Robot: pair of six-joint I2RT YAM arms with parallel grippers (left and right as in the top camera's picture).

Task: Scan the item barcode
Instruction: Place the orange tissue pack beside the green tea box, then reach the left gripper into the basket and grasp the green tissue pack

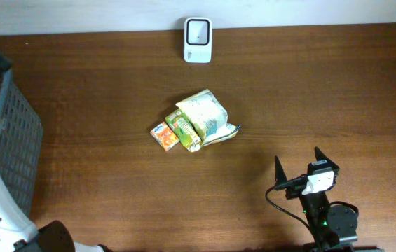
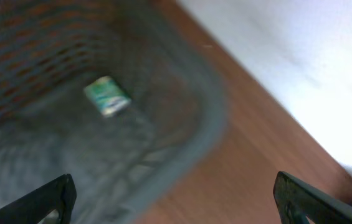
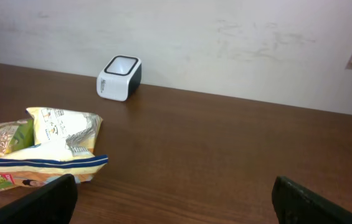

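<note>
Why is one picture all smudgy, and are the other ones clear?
Left wrist view: blurred all over, the basket and the green packet in it smeared. Overhead view: sharp, the scanner crisp. Right wrist view: clear, the snack bags in focus.

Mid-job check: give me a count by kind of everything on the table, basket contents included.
Scanner: 1
Basket: 1
Snack packets piled on the table: 3 (pale bag, green packet, orange packet)
Loose packet inside the basket: 1
Total: 6
</note>
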